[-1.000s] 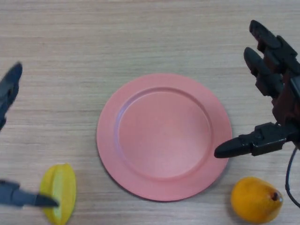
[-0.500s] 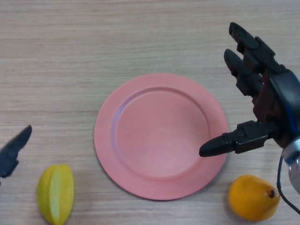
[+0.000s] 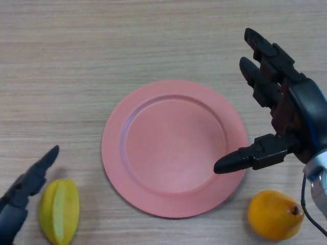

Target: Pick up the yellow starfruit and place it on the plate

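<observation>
Left black robot hand (image 3: 28, 186) at the lower left edge, fingers extended and relaxed, gripping nothing, fingertip just beside the upper left shoulder of the yellow ridged starfruit (image 3: 60, 211); hard to tell whether touching or a hair apart. Right black robot hand (image 3: 286, 120) hovering over the right rim of the round salmon-pink plate (image 3: 173, 148), fingers spread straight, thumb jutting inward over the rim, likewise empty. Starfruit lying on its side on the pale wood-grain table (image 3: 76, 61), down at the lower left, close to the plate's left edge but apart from it, long axis roughly up-down in the head view, one pale greenish ridge facing up. Probably light, firm and waxy-skinned, so prone to slipping; ridges likely thin and easily bruised. Best taken across the middle, thumb on one flank and fingers on the other, seated in the grooves between ridges rather than on the ridge crests. Orange-yellow rounded fruit with a small stem (image 3: 275, 215) at the lower right, well clear, not part of the job.
</observation>
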Available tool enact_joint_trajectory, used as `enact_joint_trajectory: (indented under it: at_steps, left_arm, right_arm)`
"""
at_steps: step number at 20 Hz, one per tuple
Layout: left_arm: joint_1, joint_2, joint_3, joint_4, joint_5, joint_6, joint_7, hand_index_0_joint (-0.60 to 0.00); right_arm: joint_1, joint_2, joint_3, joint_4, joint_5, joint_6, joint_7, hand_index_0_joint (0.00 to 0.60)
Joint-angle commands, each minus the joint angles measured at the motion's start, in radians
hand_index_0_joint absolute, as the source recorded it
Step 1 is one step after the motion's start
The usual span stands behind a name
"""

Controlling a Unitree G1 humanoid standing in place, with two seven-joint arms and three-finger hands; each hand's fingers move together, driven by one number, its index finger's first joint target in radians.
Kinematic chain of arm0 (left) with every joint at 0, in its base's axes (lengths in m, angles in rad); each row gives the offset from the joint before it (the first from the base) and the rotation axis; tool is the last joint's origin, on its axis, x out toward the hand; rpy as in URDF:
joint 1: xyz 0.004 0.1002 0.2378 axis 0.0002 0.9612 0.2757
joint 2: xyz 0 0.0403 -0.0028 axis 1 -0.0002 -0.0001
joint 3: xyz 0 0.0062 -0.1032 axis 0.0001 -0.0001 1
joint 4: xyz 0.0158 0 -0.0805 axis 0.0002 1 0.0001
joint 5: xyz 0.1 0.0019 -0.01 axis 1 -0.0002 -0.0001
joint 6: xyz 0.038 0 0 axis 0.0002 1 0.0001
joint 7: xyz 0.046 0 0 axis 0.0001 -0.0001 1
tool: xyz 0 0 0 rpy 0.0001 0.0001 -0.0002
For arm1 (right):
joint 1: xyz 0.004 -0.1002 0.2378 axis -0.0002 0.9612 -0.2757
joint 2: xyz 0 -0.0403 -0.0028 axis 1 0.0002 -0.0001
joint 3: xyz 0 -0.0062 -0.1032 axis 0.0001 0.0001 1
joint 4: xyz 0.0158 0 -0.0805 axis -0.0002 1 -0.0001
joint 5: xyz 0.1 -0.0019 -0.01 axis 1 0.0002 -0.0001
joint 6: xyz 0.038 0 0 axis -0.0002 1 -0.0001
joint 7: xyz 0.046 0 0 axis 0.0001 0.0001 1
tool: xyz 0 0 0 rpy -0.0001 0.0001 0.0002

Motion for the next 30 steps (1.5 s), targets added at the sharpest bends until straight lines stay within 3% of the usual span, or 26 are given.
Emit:
enact_joint_trajectory:
  at_steps: [1,2,3,4,5,6,7,8,9,10,12,17,22,24,25,26,29,30]
  left_arm:
    - [-0.01,0.063,0.007,-0.011,-0.114,-0.079,0.069,0.0]
    - [-0.015,0.067,-0.002,-0.003,-0.111,-0.075,0.069,0.0]
    - [-0.02,0.072,-0.016,0.008,-0.109,-0.069,0.076,-0.05]
    - [-0.022,0.073,-0.017,0.011,-0.101,-0.07,0.08,-0.151]
    - [-0.025,0.079,-0.021,0.024,-0.076,-0.076,0.093,-0.279]
    - [-0.026,0.083,-0.022,0.033,-0.061,-0.081,0.103,-0.338]
    - [-0.03,0.092,-0.028,0.053,-0.024,-0.096,0.128,-0.425]
    - [-0.033,0.1,-0.033,0.072,0.009,-0.112,0.148,-0.484]
    - [-0.029,0.12,-0.041,0.102,0.066,-0.146,0.177,-0.566]
    - [-0.025,0.128,-0.042,0.112,0.091,-0.163,0.193,-0.6]
    - [-0.026,0.127,-0.043,0.109,0.097,-0.178,0.204,-0.6]
    - [0.019,0.09,0.013,-0.121,-0.039,-0.082,0.031,-0.6]
    - [-0.014,0.045,0.011,-0.347,-0.118,0.081,-0.07,-0.6]
    - [-0.059,0.046,-0.035,-0.369,-0.11,0.105,-0.053,-0.6]
    - [-0.113,0.064,-0.078,-0.353,-0.078,0.094,-0.011,-0.6]
    - [-0.126,0.074,-0.096,-0.366,-0.094,0.133,-0.017,-0.6]
    - [-0.195,0.084,-0.173,-0.296,-0.007,0.109,0.081,-0.6]
    - [-0.227,0.088,-0.211,-0.265,0.031,0.112,0.123,-0.6]
  right_arm:
    - [-0.03,-0.01,-0.052,-0.05,0.049,-0.172,-0.022,0.0]
    - [-0.03,-0.011,-0.055,-0.05,0.052,-0.169,-0.023,0.0]
    - [-0.032,-0.013,-0.056,-0.05,0.048,-0.163,-0.027,0.0]
    - [-0.032,-0.014,-0.056,-0.052,0.048,-0.162,-0.026,0.0]
    - [-0.031,-0.015,-0.059,-0.055,0.047,-0.16,-0.025,0.05]
    - [-0.031,-0.016,-0.06,-0.056,0.046,-0.16,-0.025,0.151]
    - [-0.028,-0.017,-0.063,-0.06,0.047,-0.157,-0.025,0.3]
    - [-0.026,-0.019,-0.065,-0.065,0.047,-0.154,-0.024,0.402]
    - [-0.02,-0.022,-0.071,-0.077,0.051,-0.145,-0.021,0.543]
    - [-0.015,-0.021,-0.075,-0.084,0.056,-0.141,-0.02,0.6]
    - [-0.022,-0.027,-0.076,-0.094,0.057,-0.122,-0.025,0.6]
    - [-0.02,-0.03,-0.082,-0.104,0.057,-0.108,-0.024,0.6]
    - [-0.028,-0.035,-0.093,-0.107,0.055,-0.112,-0.025,0.6]
    - [-0.029,-0.038,-0.1,-0.114,0.058,-0.11,-0.027,0.6]
    - [-0.03,-0.039,-0.099,-0.112,0.054,-0.114,-0.028,0.6]
    - [-0.029,-0.038,-0.1,-0.114,0.056,-0.112,-0.029,0.6]
    - [-0.03,-0.04,-0.103,-0.119,0.059,-0.112,-0.031,0.199]
    - [-0.028,-0.042,-0.105,-0.122,0.057,-0.116,-0.029,0.1]
